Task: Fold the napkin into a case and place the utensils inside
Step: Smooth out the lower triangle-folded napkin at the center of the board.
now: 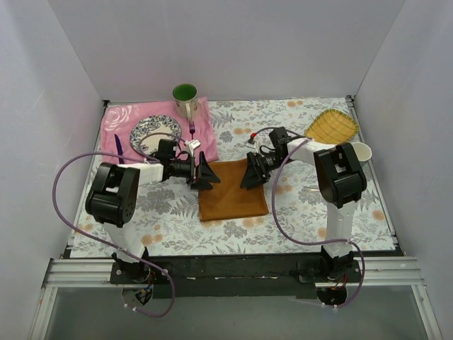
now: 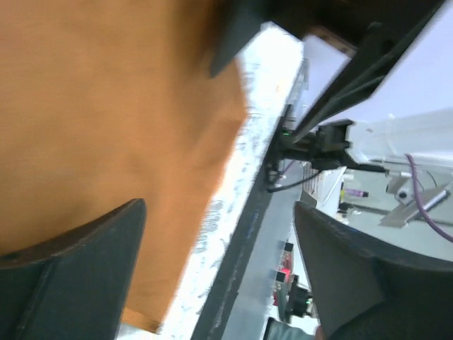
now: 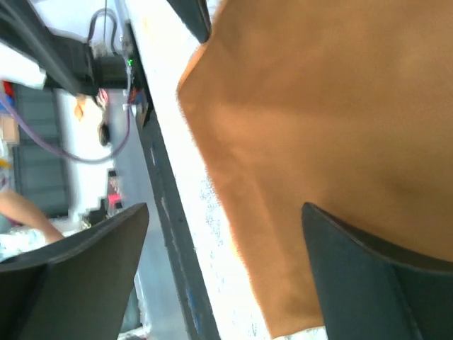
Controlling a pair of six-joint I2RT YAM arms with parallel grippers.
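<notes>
L gripper (image 1: 206, 174) & R gripper (image 1: 252, 173) both spread wide, holding nothing; napkin (image 1: 232, 191) flat betw. tips. Best: pinch edges low, lift in sync, fold square.

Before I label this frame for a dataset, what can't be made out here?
- Top view: the rust-orange satin napkin's upper corners, hidden under the left gripper and right gripper.
- Wrist views: its folds, lost to blur.
- Top view: slim purple fork's tines, too small.

- table (image 1: 233, 263) spread with a pale floral cover (image 1: 304, 212)
- rust-orange napkin (image 1: 232, 195) lying flat near the middle
- pink cloth (image 1: 117, 122) at the far left corner
- yellow woven dish (image 1: 331, 127) far right, white cup (image 1: 359, 150) near it
</notes>
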